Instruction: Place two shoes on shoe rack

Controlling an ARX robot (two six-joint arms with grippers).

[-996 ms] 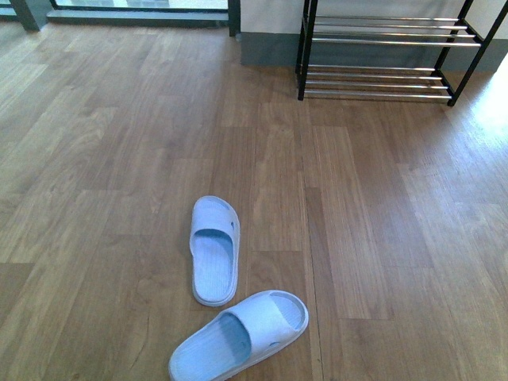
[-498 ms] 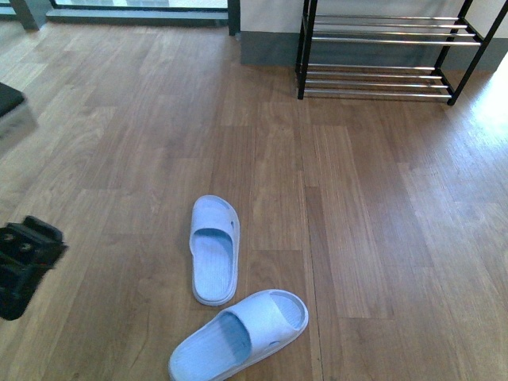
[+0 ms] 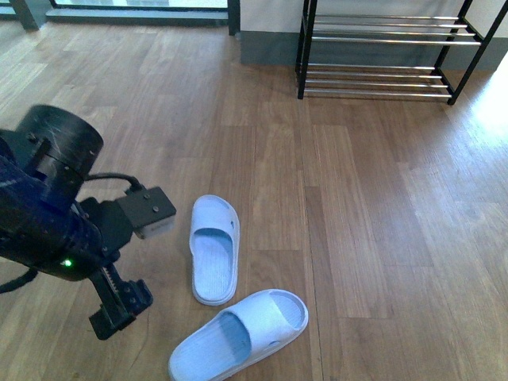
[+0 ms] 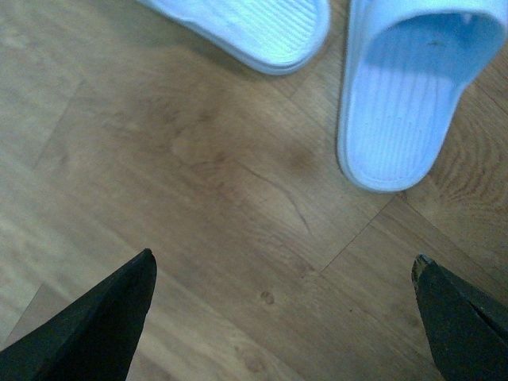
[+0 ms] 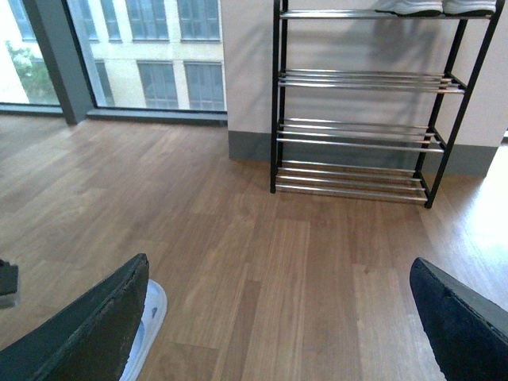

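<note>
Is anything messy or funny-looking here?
A little messy: the pair isn't lined up. The far slide points straight ahead, while the near slide lies slanted just behind its heel. Nothing looks spilled or broken.

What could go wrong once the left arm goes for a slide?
The farther slide and the nearer slide lie close together; the wide-open jaws of the left arm may nudge one while closing on the other. The shoe rack stands far across the floor, so a shallow grip could drop a slide on the way.
</note>
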